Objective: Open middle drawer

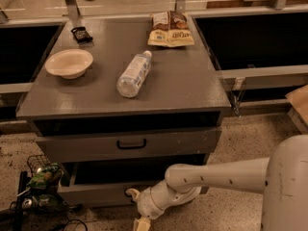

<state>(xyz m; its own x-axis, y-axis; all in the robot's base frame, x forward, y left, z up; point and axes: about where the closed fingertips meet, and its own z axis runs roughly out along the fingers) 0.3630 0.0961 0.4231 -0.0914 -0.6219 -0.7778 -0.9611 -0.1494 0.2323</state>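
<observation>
The middle drawer (94,192) is the lower grey front in view. It stands pulled out a little from the cabinet, with its dark inside (125,170) showing above the front. My gripper (134,198) is low at the centre of this front, where the pull handle sits, and it hides the handle. The white arm (216,174) reaches in from the lower right. Above it is another grey drawer front with a black pull handle (131,144), with a dark gap above it.
On the grey cabinet top (183,81) lie a clear plastic bottle (133,74), a cream bowl (69,62), a snack bag (170,29) and a small black object (81,34). A wire basket with cables (41,179) stands on the floor at the left.
</observation>
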